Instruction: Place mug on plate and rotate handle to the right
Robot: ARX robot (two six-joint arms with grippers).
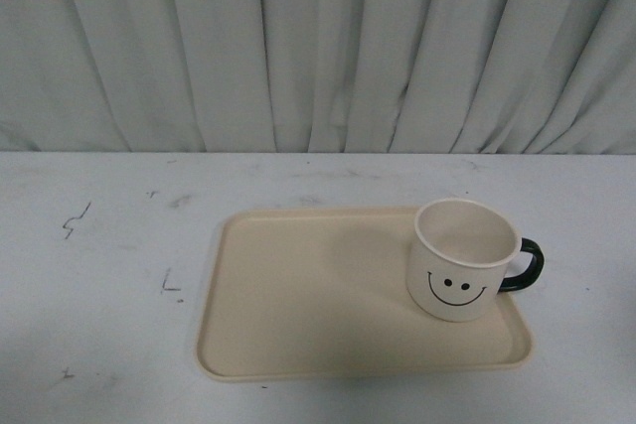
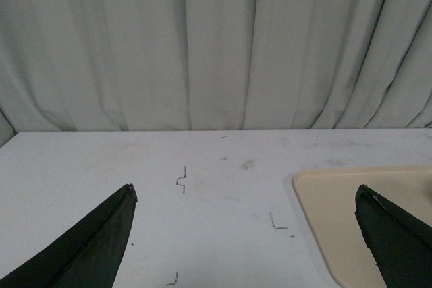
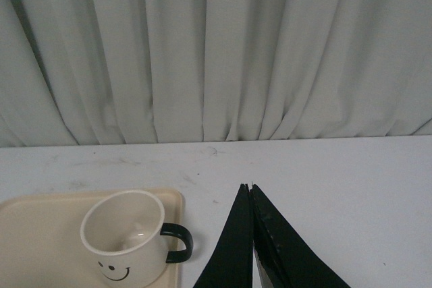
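The cream-white mug (image 1: 459,260) with a black smiley face stands upright on the right end of the beige plate (image 1: 298,295). Its black handle (image 1: 527,265) points right, out over the plate's right rim. Neither arm shows in the front view. In the right wrist view the mug (image 3: 128,237) and handle (image 3: 179,242) sit on the plate (image 3: 34,234), and my right gripper (image 3: 250,187) is shut on nothing, apart from the handle over bare table. In the left wrist view my left gripper (image 2: 246,193) is open and empty above the table, one finger over the plate's corner (image 2: 331,214).
The white table (image 1: 99,245) carries small pen marks (image 1: 75,220) left of the plate. A pale pleated curtain (image 1: 318,47) hangs behind the table's far edge.
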